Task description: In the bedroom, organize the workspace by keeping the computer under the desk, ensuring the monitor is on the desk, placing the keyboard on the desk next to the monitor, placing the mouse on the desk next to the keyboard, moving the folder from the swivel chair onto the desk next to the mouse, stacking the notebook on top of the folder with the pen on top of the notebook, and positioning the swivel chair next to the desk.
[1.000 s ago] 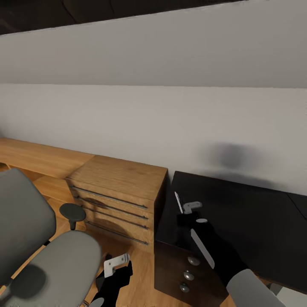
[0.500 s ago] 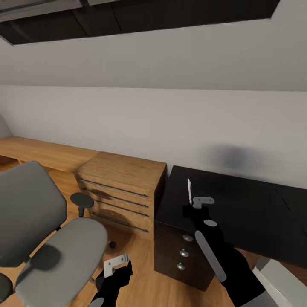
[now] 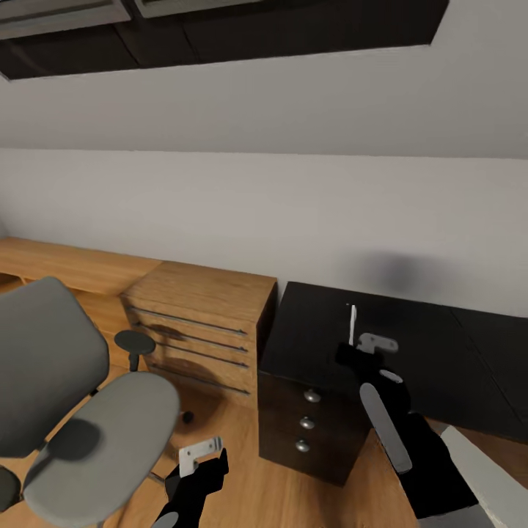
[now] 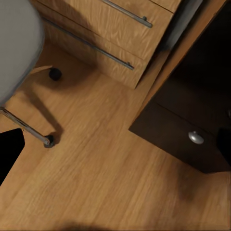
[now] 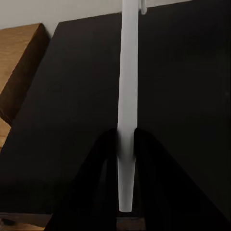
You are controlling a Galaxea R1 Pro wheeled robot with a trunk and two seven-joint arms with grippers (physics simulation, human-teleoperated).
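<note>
A sloped grey-white ceiling and plain wall back the glossy black desk, which stands beside a wooden drawer unit. The right gripper has its fingers closed on the pen, holding it upright above the bare desktop. The left gripper hangs low near the swivel chair; I cannot tell how far its fingers are open. Neither folder nor notebook is in sight here, so I judge the pen should stay gripped firmly and level while the base turns, to be laid flat only once the notebook is stacked
</note>
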